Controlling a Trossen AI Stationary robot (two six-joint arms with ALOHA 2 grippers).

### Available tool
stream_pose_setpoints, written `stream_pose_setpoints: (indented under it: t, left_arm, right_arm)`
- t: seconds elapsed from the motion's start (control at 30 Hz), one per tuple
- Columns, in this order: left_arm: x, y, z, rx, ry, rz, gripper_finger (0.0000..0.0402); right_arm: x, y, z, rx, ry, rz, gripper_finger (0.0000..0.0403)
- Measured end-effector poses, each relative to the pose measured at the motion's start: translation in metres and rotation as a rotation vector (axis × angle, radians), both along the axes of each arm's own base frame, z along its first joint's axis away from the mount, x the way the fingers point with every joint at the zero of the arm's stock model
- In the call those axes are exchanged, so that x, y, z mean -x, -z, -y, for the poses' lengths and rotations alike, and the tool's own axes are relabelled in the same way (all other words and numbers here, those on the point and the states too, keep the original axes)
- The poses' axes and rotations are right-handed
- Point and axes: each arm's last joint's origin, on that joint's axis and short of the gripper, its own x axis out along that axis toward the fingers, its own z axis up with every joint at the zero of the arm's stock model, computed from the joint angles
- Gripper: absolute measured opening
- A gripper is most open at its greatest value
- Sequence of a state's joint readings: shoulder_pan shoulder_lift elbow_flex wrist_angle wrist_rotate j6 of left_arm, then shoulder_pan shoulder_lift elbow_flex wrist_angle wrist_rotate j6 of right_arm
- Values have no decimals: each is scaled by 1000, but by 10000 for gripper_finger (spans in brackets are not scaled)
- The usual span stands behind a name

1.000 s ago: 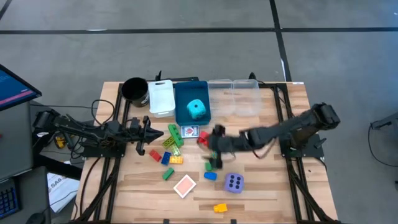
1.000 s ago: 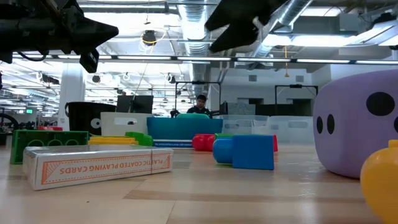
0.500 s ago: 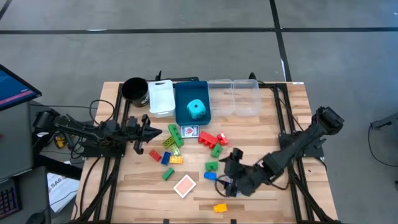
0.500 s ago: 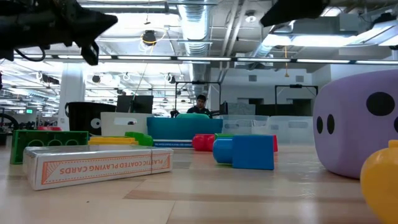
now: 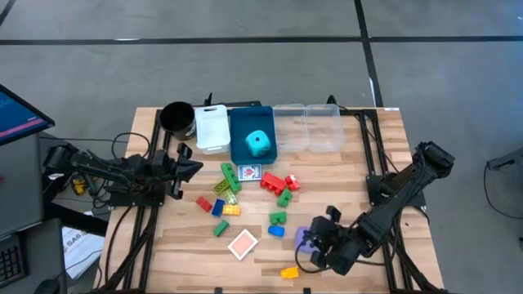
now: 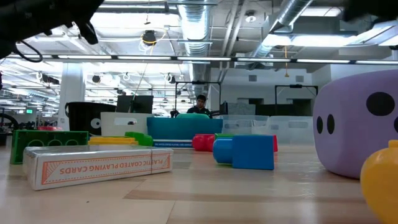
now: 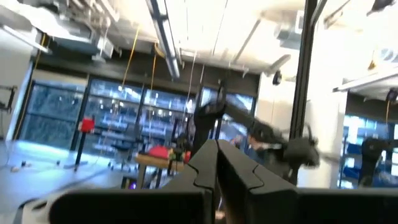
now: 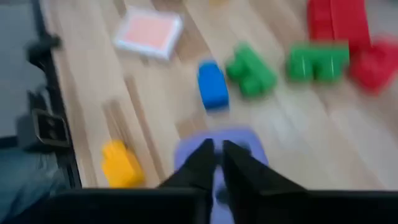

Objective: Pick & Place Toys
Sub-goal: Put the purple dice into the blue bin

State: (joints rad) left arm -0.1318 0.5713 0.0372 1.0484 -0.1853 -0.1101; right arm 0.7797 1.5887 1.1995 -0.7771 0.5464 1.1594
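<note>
The purple die [image 5: 301,237] sits on the table near the front right and looms large in the low view [image 6: 357,121]. My right gripper [image 5: 314,242] hovers above it, shut [image 8: 217,158] and touching nothing. The cyan die [image 5: 258,143] lies in the blue bin [image 5: 239,147]. Red [image 5: 274,181], green [image 5: 279,217], blue [image 5: 276,231] and yellow [image 5: 289,273] bricks lie scattered. A card pack [image 5: 243,243] lies flat near the front. My left gripper [image 5: 196,164] waits shut at the left, tipped upward [image 7: 217,155].
A black cup [image 5: 176,117], a white bin [image 5: 211,128] and clear bins [image 5: 309,126] line the far edge. More bricks [image 5: 222,196] lie left of centre, and a second card [image 5: 250,172] pack lies before the blue bin. Black frame rails run along both sides of the table.
My right gripper has swung from the red bricks at mid-table toward the near right edge, stopping over the purple die. It rolled on the way and shut. My left gripper has tipped its fingers upward.
</note>
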Motion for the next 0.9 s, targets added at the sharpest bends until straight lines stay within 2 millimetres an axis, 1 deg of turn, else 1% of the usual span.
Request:
stream_pose_setpoints:
  t: [0.07,0.2,0.3,0.43,0.53,0.6,0.7,0.8,0.9]
  left_arm:
    - [1,-2,0,2,0,19,3]
    - [2,-3,0,4,-1,36,3]
    - [2,-3,0,5,-1,38,3]
    - [2,-3,0,4,-1,38,3]
    - [2,-3,0,4,-1,38,3]
    - [2,-3,0,4,-1,37,3]
    - [2,-3,0,4,-1,36,3]
    - [2,-3,0,4,-1,32,3]
    - [2,-3,0,4,-1,32,3]
  right_arm:
    - [3,2,1,-41,29,-55,6]
    - [6,4,2,-82,50,-113,9]
    - [7,5,2,-106,50,-141,4]
    - [7,5,1,-121,58,-143,4]
    - [4,4,-1,-157,65,-114,13]
    - [3,3,-2,-171,66,-102,24]
    - [3,3,-2,-175,79,-105,52]
    - [4,4,-1,-156,64,-109,92]
    - [5,3,-2,-109,35,-91,144]
